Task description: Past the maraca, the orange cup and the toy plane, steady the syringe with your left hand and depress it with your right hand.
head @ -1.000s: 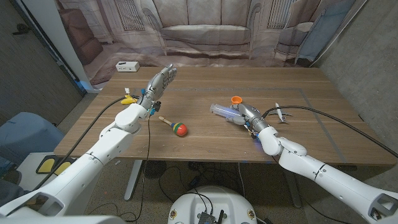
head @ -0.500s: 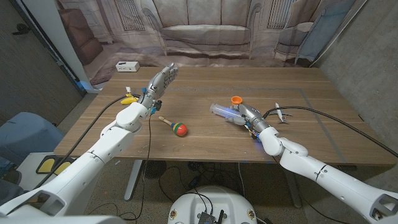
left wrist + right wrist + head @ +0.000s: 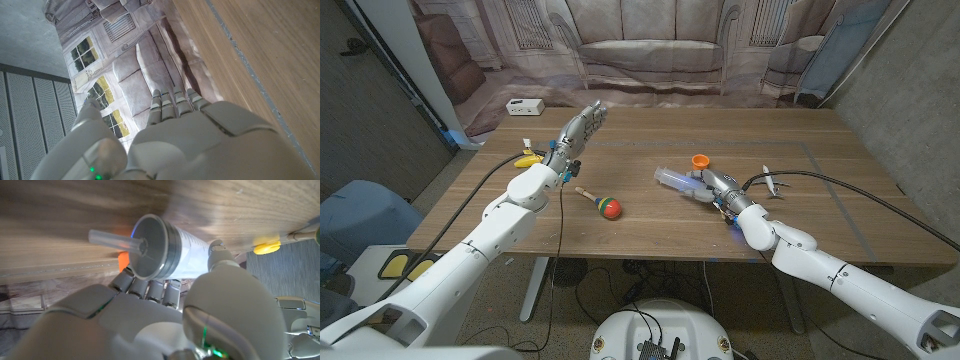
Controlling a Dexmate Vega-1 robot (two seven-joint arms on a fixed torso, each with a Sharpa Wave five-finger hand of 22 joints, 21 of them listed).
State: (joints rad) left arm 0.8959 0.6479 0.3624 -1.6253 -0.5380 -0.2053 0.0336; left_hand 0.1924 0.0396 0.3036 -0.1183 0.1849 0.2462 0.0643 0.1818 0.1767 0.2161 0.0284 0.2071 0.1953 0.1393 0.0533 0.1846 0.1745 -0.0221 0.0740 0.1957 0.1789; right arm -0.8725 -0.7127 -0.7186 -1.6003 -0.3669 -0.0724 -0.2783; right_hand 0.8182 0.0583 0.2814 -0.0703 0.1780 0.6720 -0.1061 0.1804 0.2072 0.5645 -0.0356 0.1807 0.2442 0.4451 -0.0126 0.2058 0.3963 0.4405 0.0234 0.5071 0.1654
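Two robot hands on record. Head view: left robot hand point(image 3: 576, 131) raised, fingers together, holding nothing, near the surface's point(image 3: 650, 235) left edge; right robot hand point(image 3: 713, 185) grips the syringe point(image 3: 674, 178) mid-surface, seemingly readying it for steadying. Right wrist view: syringe point(image 3: 165, 250) wrapped by fingers point(image 3: 150, 289), nozzle outward.

The head view is evenly lit and quite bright, with soft light from above; the wooden table point(image 3: 650, 215) shows no strong glare. Shadows are weak and short, for example just under the left hand point(image 3: 576, 132) and beside the right hand point(image 3: 712, 186). The straight table edges bend a little toward the corners, so the lens gives some wide-angle distortion. In the left wrist view the back of the hand is close and soft, while the backdrop beyond the fingers is sharper. In the right wrist view the syringe point(image 3: 165, 247) above the hand is fairly sharp, but the wood around it is smeared by blur.
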